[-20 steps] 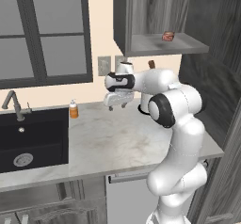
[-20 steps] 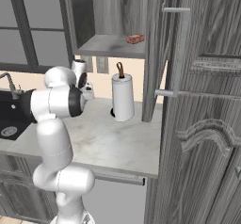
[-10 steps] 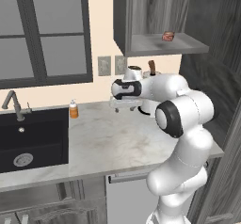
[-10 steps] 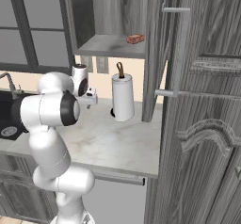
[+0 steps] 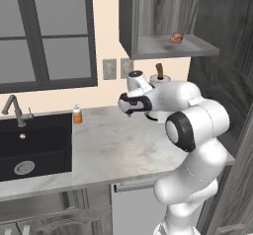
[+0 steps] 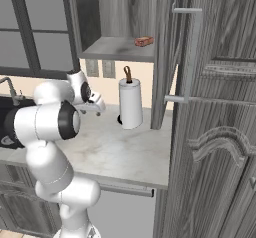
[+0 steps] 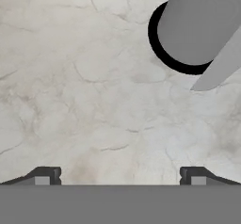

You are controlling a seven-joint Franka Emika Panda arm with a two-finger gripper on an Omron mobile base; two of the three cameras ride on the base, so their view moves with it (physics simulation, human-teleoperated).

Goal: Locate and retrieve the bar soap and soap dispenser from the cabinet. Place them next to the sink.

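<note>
Gripper (image 7: 120,173) fully spread, empty, touching nothing; hangs above bare marble counter (image 7: 94,91), paper-towel roll (image 7: 202,20) near; bar soap (image 5: 176,37) on cabinet (image 5: 163,49) shelf.

Base views flank the counter (image 5: 113,150); hand view looks straight down, close.

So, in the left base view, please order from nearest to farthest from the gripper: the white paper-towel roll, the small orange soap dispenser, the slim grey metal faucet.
1. White paper-towel roll with the brown knob: just to the right of the open gripper.
2. Small orange soap dispenser: on the counter beside the sink's edge.
3. Slim grey metal faucet: behind the black sink basin, far across it.
</note>
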